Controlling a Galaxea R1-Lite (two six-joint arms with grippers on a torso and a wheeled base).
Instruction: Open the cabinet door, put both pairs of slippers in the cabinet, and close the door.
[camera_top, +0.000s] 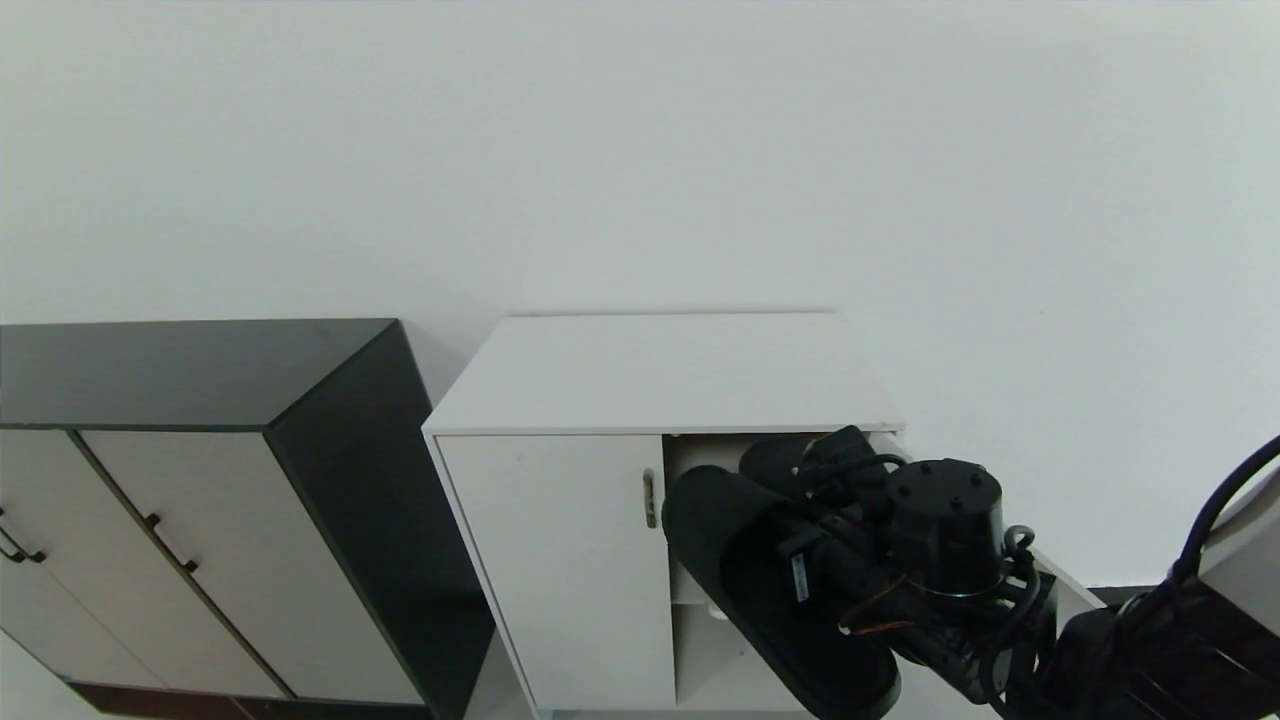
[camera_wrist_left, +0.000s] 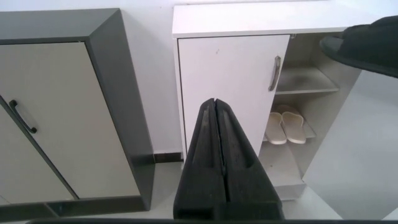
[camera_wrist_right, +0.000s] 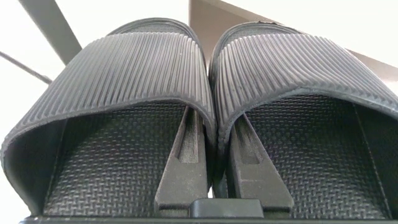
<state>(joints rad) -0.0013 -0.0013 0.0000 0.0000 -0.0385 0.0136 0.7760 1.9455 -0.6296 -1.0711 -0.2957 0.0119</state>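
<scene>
A pair of black ribbed slippers (camera_top: 760, 580) hangs in front of the open right half of the white cabinet (camera_top: 660, 370), at upper-shelf height. My right gripper (camera_wrist_right: 214, 165) is shut on the pair, one finger (camera_wrist_right: 183, 162) under each strap, pinching the inner sides together. A pair of beige slippers (camera_wrist_left: 287, 126) lies on a lower shelf inside the cabinet (camera_wrist_left: 249, 18). The black slippers' toe (camera_wrist_left: 367, 43) shows by the upper shelf. My left gripper (camera_wrist_left: 215, 106) is shut and empty, back from the cabinet's closed left door (camera_wrist_left: 230, 87).
The cabinet's right door (camera_wrist_left: 360, 149) stands swung open toward me on the right. A metal handle (camera_top: 649, 497) is on the closed left door. A black cabinet with beige doors (camera_top: 200, 370) stands close on the left, against the white wall.
</scene>
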